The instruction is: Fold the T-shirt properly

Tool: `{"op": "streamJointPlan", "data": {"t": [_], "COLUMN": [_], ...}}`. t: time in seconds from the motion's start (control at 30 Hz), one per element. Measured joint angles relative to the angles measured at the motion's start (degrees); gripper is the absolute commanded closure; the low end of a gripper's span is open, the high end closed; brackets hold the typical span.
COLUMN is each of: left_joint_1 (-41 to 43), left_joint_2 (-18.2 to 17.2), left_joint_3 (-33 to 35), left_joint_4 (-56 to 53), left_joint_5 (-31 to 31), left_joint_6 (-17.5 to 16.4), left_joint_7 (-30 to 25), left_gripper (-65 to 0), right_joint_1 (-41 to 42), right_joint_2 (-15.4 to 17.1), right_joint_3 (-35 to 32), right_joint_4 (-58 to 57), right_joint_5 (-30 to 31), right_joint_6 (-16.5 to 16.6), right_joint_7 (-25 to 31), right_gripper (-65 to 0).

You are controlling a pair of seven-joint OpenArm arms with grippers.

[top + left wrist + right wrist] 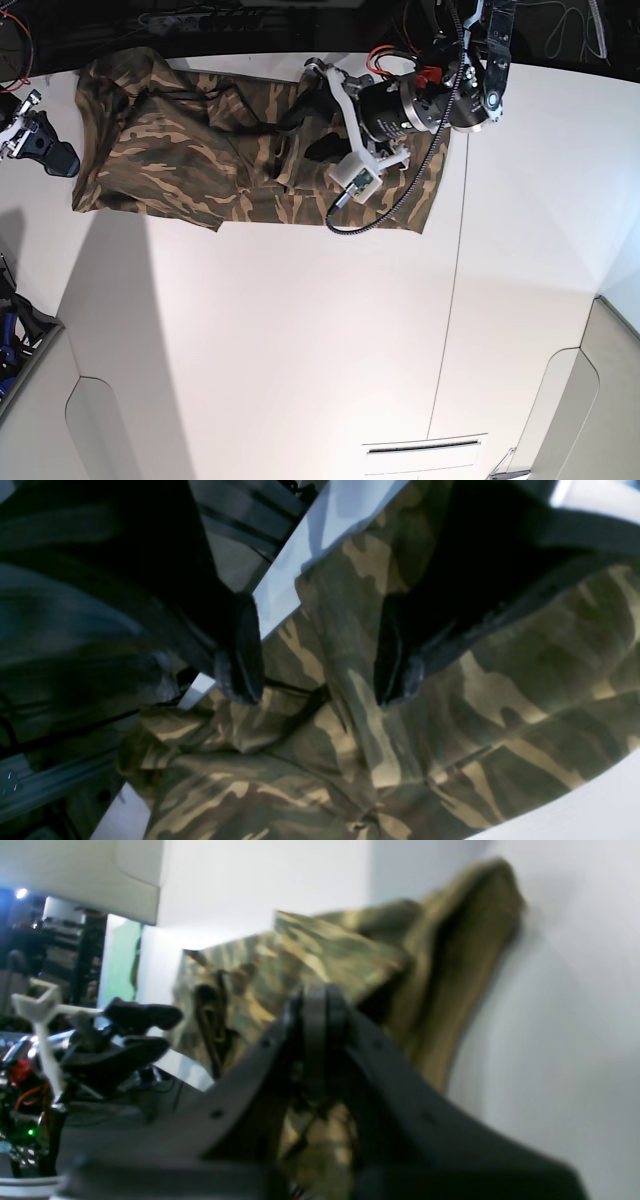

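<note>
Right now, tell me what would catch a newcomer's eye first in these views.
The camouflage T-shirt stands out, stretched along the far edge of the white table, partly folded and bunched. Next, the left gripper hovers open over the shirt's middle, cloth well below its fingers. The right gripper, shut, sits beside the shirt's end.

White table (300, 350) — camouflage T-shirt (180, 160) lies along its far edge.

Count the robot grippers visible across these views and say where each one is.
2. The left gripper hangs open over the middle of the T-shirt. The right gripper is shut at the table's edge, beside the shirt's far end.
</note>
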Motion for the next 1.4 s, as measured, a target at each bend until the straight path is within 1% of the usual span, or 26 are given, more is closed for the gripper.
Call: {"op": "streamJointPlan", "data": {"t": [0.17,0.27,0.37,0.43,0.6,0.77,0.83,0.93,1.03,1.13,1.23,1.3,1.4], "left_joint_1": [0.02,0.02,0.02,0.02,0.02,0.02,0.02,0.02,0.00,0.00,0.02,0.00,0.02], "left_joint_2": [0.00,0.00,0.00,0.00,0.00,0.00,0.00,-0.02,0.00,-0.02,-0.02,-0.02,0.00], "left_joint_3": [0.02,0.00,0.02,0.02,0.02,0.02,0.02,0.02,0.02,0.02,0.02,0.00,0.02], "left_joint_4": [0.00,0.00,0.00,0.00,0.00,0.00,0.00,0.00,0.00,0.00,0.00,0.00,0.00], "left_joint_5": [0.59,0.81,0.79,0.81,1.03,1.03,1.03,1.03,1.01,1.01,1.01,1.07,1.03], "left_joint_6": [0.00,0.00,-0.02,0.00,0.00,-0.02,0.00,-0.02,-0.02,-0.02,-0.02,0.00,-0.02], "left_joint_7": [-0.04,-0.02,-0.07,-0.07,-0.07,-0.04,-0.04,-0.04,-0.07,-0.07,-0.07,-0.02,0.31], "left_gripper": [-38.2,-38.2,-38.2,-38.2,-38.2,-38.2,-38.2,-38.2,-38.2,-38.2,-38.2,-38.2,-38.2], "right_joint_1": [-0.07,-0.15,-0.15,-0.15,-0.15,-0.15,-0.15,-0.15,-0.13,-0.15,-0.11,0.22,0.33], "right_joint_2": [-4.35,-5.73,-6.78,-7.43,-8.50,-8.50,-8.48,-7.61,-6.03,-4.11,-1.97,-0.79,-0.24], "right_joint_3": [-0.26,-1.97,-5.22,-7.69,-14.38,-17.29,-17.38,-17.42,-17.42,-17.46,-17.55,-17.53,-17.53], "right_joint_4": [7.76,11.43,12.04,12.04,12.04,12.02,11.72,9.46,4.44,-2.25,-7.10,-8.70,-8.76], "right_joint_5": [-0.35,-1.51,-2.40,-4.50,-12.39,-24.57,-27.15,-27.80,-27.69,-27.61,-25.53,-25.31,-25.44], "right_joint_6": [0.20,0.20,0.20,0.20,0.07,-0.11,-0.24,-0.24,-0.20,-0.15,0.42,0.42,0.39], "right_joint_7": [-1.03,-0.87,-0.74,-0.70,3.21,8.50,9.42,9.77,10.49,13.35,17.20,18.32,18.29], "right_gripper": [0.0,0.0,0.0,0.0,0.0,0.0,0.0,0.0,0.0,0.0,0.0,0.0,0.0]}}
